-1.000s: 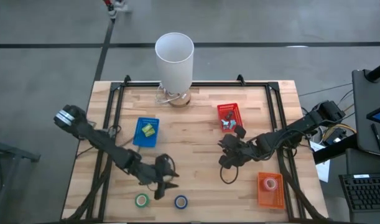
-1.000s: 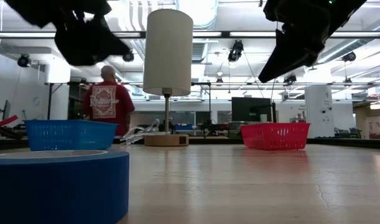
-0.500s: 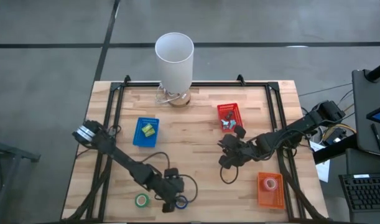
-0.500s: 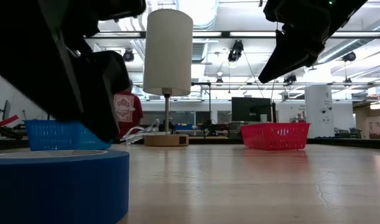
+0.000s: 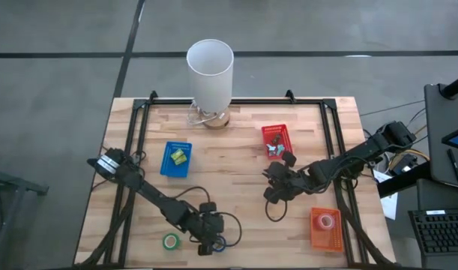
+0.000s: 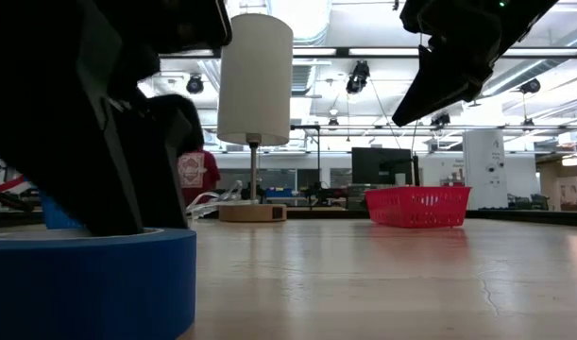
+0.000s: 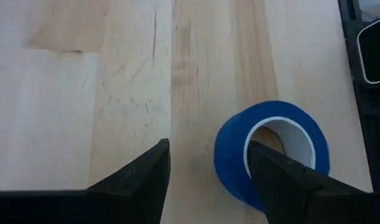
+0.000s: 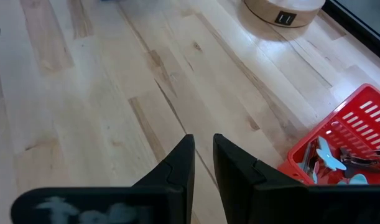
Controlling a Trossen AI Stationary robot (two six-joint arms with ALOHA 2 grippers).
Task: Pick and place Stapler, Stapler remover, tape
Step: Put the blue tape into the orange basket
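Down at the near edge of the table our left gripper sits low over the blue tape, fingers spread, one of them inside the ring and nothing clamped. Just beside it lies the green tape. Our right gripper hangs above mid-table near the red basket, its fingers a narrow gap apart, holding nothing. One pink tape rests in the orange basket. The blue basket stands left of centre.
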